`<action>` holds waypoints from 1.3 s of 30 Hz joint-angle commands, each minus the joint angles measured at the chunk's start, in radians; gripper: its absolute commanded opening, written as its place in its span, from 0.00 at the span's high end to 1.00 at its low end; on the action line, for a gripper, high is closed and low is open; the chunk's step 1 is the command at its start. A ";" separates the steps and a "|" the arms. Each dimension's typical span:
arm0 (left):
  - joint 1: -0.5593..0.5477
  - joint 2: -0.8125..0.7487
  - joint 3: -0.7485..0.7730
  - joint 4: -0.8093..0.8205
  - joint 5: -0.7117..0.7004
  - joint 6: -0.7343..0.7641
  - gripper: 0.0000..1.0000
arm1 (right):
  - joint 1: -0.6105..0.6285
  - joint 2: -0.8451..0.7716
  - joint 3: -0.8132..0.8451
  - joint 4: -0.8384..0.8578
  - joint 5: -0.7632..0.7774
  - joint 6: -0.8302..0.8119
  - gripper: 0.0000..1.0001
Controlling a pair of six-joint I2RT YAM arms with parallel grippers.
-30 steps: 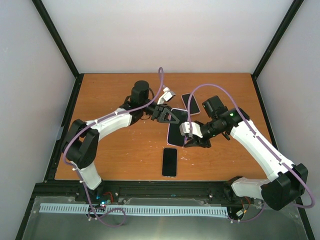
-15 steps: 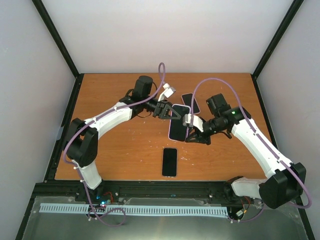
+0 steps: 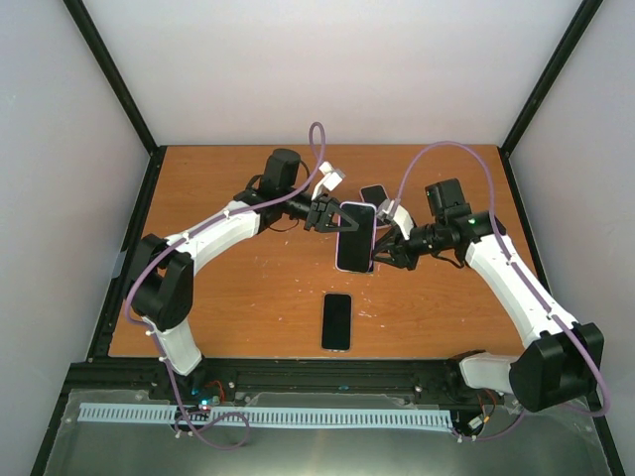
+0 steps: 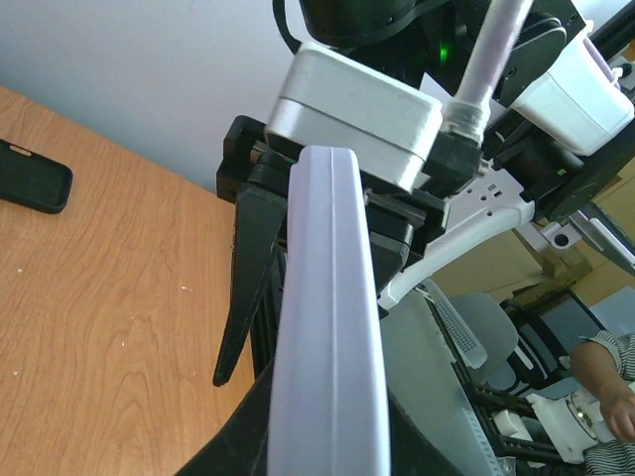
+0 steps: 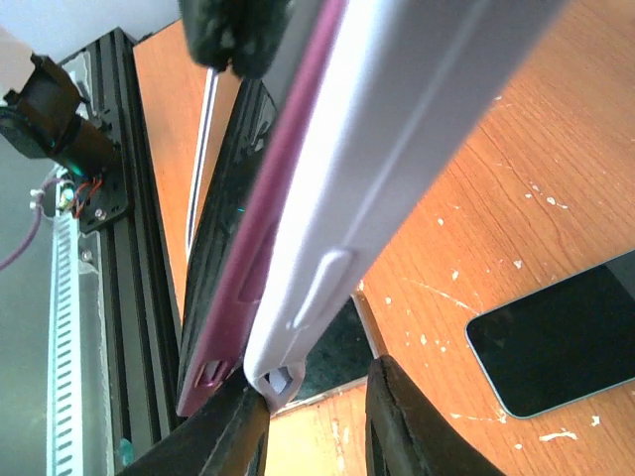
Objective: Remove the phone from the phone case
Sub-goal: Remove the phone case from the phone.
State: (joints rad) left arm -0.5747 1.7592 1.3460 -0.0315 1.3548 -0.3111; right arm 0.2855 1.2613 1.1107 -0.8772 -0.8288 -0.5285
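Note:
The phone in its lavender case (image 3: 355, 236) is held up off the table, tilted on edge, between both grippers. My left gripper (image 3: 330, 217) is shut on the case's upper left side; in the left wrist view the case edge (image 4: 327, 297) fills the space between the gripper (image 4: 327, 441) fingers. My right gripper (image 3: 381, 250) is at the case's lower right corner. In the right wrist view the magenta phone edge (image 5: 248, 268) stands apart from the case (image 5: 397, 169). The case corner rests against one finger (image 5: 226, 434); the other finger (image 5: 397, 421) is clear of it, so the right gripper (image 5: 317, 389) is open.
A bare black phone (image 3: 336, 320) lies flat near the table's front edge, also in the right wrist view (image 5: 566, 337). Another dark phone (image 3: 374, 194) lies behind the grippers, and shows in the left wrist view (image 4: 35, 177). The black frame rail runs along the front.
The left gripper has kept the cased phone up off the table. The right gripper has swung up and toward the back, alongside the case's right lower corner.

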 commanded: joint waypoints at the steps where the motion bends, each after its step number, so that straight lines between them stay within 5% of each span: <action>1: -0.128 0.010 -0.001 -0.112 0.310 -0.020 1.00 | -0.015 0.015 0.048 0.463 -0.037 0.138 0.72; 26: -0.192 0.054 -0.015 -0.096 0.300 0.001 1.00 | -0.026 0.051 0.073 0.723 -0.260 0.528 0.67; 39: -0.212 0.118 0.009 -0.152 0.302 0.031 1.00 | -0.026 0.096 0.135 0.850 -0.514 0.653 0.61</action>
State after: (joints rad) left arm -0.5617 1.7870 1.4048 0.0021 1.3884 -0.3061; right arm 0.2340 1.3407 1.0958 -0.6605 -1.1141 -0.0414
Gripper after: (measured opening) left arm 0.125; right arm 0.394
